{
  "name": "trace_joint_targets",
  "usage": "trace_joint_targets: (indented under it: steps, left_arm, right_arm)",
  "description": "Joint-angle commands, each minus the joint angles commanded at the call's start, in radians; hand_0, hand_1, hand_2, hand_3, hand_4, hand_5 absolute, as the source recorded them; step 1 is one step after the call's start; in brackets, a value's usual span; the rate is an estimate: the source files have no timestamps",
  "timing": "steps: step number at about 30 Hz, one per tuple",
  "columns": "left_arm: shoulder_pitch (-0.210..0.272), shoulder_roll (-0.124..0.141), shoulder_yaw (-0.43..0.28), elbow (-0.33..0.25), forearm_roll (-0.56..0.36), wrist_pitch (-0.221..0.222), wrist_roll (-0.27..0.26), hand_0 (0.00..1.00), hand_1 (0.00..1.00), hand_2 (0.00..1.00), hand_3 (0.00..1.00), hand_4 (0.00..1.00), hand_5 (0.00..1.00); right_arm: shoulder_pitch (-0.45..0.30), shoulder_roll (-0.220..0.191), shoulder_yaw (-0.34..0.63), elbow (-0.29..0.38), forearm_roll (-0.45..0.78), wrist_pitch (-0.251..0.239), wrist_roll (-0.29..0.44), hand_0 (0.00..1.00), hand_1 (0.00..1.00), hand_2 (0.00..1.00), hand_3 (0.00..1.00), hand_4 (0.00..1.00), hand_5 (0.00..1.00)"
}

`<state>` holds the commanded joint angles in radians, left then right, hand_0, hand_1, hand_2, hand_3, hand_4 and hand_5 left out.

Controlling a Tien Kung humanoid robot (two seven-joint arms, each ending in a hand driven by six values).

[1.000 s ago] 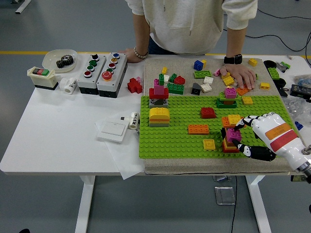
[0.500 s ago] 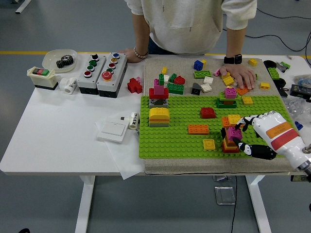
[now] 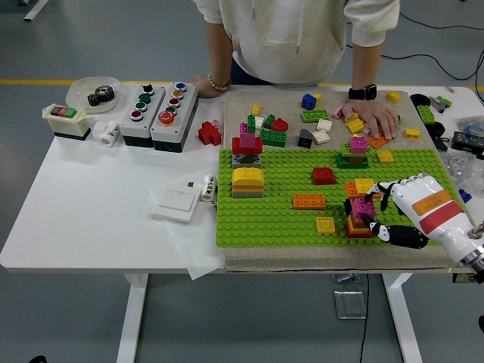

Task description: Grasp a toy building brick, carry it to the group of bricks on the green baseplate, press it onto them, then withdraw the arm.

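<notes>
Grey floor with a yellow line runs behind a white worktop [image 3: 91, 219], whose right half carries a beige cloth [image 3: 302, 259] under the green baseplate [image 3: 272, 219]. From the lower right corner the right robot hand [image 3: 376, 212] reaches in over the baseplate's near right part, its white and black fingers [image 3: 389, 187] curled around a magenta brick [image 3: 364, 207] that sits on top of a small stack of red and orange bricks [image 3: 358, 228]; the thumb lies low along the stack's right side, and the fingers hide much of the brick's far face, so how firmly it is seated cannot be told. The forearm is cut off by the picture's right edge. Just beside the stack lie a yellow plate brick [image 3: 326, 224], an orange brick [image 3: 308, 200] and a red brick [image 3: 324, 175]. Farther left on the baseplate stand a yellow domed stack [image 3: 247, 182] and a red and grey tower [image 3: 246, 147]. A person stands at the far side, cut off above the chest, one hand [image 3: 376, 119] flat on loose bricks on the cloth, the other hand [image 3: 203, 82] resting by the grey button boxes [image 3: 159, 106]. At the right edge, dark items and clear plastic are too cut off to name.
</notes>
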<state>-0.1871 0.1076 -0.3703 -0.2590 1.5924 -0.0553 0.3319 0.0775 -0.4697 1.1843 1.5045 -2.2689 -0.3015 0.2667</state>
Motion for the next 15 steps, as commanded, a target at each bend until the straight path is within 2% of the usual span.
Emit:
trace_joint_targets:
  steps: [1,8,15]
  left_arm:
    - [0.000,0.000,0.000,0.000,0.000,0.000,0.000,0.549,0.608,0.676,0.607,0.634,0.733]
    - [-0.001,0.001,0.001,0.000,0.000,-0.001,0.000,0.550,0.610,0.676,0.607,0.634,0.733]
    - [-0.002,0.000,0.000,0.000,0.000,-0.001,0.000,0.550,0.609,0.676,0.607,0.633,0.733]
  right_arm:
    - [0.000,0.000,0.000,0.000,0.000,0.000,0.000,0.095,0.138,0.235,0.531,0.612,0.396]
    - [0.002,-0.001,0.006,-0.009,0.000,-0.014,0.009,0.096,0.131,0.209,0.530,0.596,0.402]
    - [0.010,-0.001,0.001,-0.038,0.000,-0.053,0.045,0.100,0.135,0.202,0.529,0.586,0.403]
